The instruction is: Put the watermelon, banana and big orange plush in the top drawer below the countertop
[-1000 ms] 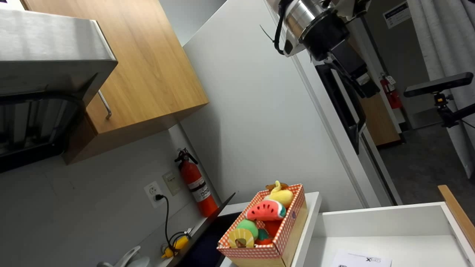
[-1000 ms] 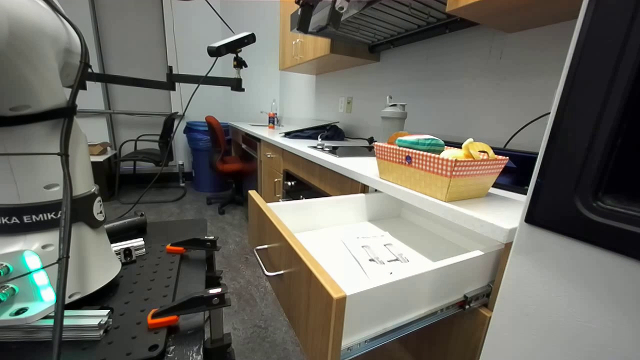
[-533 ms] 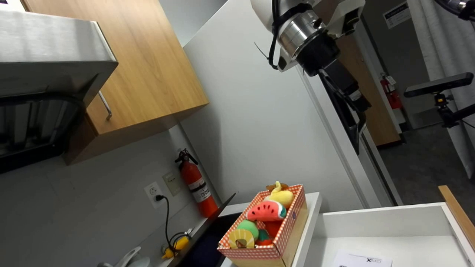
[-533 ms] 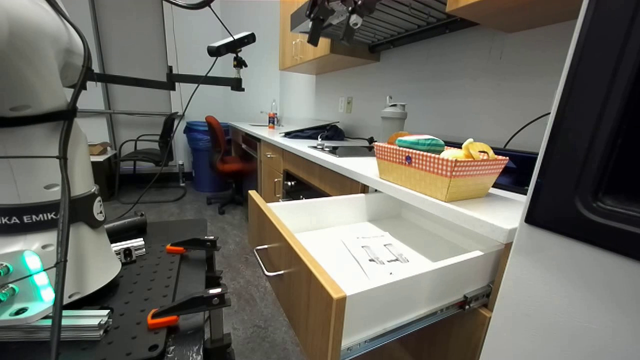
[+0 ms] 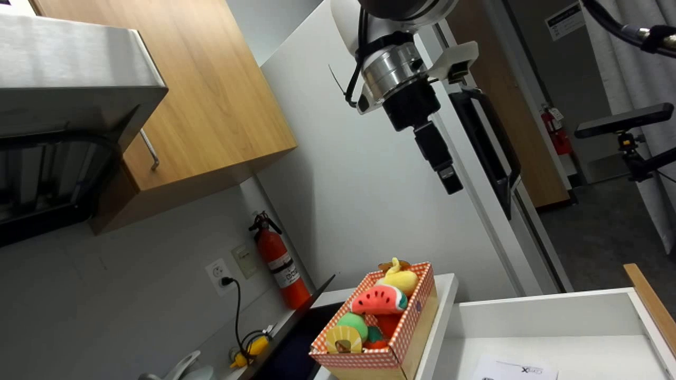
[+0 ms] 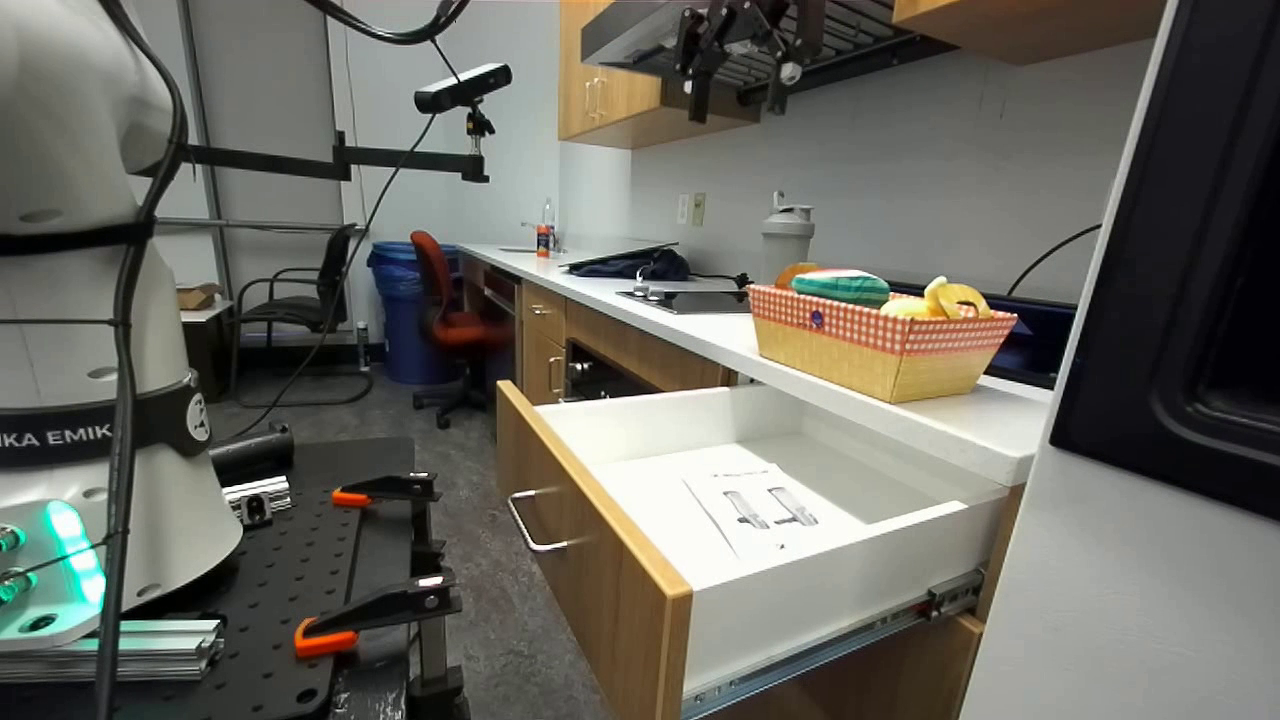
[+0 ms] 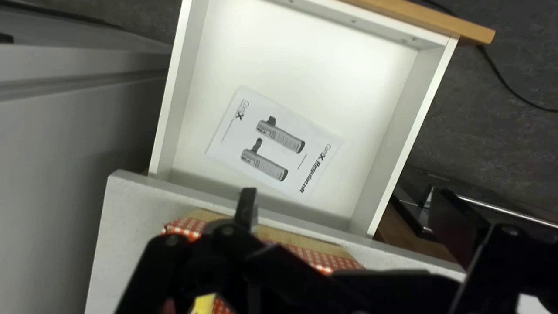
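Observation:
The watermelon [image 5: 377, 300], a red wedge with a green rind, lies in the checked basket [image 5: 417, 322]; its rind shows in an exterior view [image 6: 840, 287]. A yellow plush with a curved tip, seemingly the banana [image 5: 400, 281], lies beside it; a yellow patch shows in the wrist view under the gripper. I cannot tell which toy is the big orange plush. The top drawer [image 6: 850, 575] is pulled open, its white floor [image 7: 335, 56] bearing a printed paper. My gripper [image 6: 738, 105] is open and empty, high above the counter; it also shows in an exterior view [image 5: 451, 184].
The basket stands on the white countertop [image 7: 126, 209] at the drawer's back edge. A printed sheet [image 7: 274, 144] lies in the drawer. A tall white panel [image 5: 369, 184] stands beside the basket. A range hood [image 6: 640, 45] and wooden cabinets [image 5: 211, 95] hang above.
The arm has come lower and moved toward the basket side, leftward in an exterior view and rightward in the other. The toys, basket and drawer have not moved.

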You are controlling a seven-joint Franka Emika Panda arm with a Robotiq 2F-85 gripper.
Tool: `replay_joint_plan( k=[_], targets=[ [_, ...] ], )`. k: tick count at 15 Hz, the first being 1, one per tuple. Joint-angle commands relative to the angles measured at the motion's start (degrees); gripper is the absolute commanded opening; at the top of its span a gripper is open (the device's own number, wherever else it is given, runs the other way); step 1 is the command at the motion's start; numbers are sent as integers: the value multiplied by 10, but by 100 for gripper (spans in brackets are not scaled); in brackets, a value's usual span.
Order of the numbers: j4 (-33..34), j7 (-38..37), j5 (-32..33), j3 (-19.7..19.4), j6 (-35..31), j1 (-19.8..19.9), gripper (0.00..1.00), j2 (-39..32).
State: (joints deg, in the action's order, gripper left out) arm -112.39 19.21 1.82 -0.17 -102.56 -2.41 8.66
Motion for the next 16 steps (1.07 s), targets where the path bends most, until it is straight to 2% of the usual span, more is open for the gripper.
replay_joint_plan(
  k=[1, 10, 16],
  targets=[
    [25, 0, 6, 12, -53, -6, 100, -33],
    [65, -25, 39, 36, -173, -8, 100, -127],
    [108, -57, 49, 35, -209, -7, 100, -196]
  ],
)
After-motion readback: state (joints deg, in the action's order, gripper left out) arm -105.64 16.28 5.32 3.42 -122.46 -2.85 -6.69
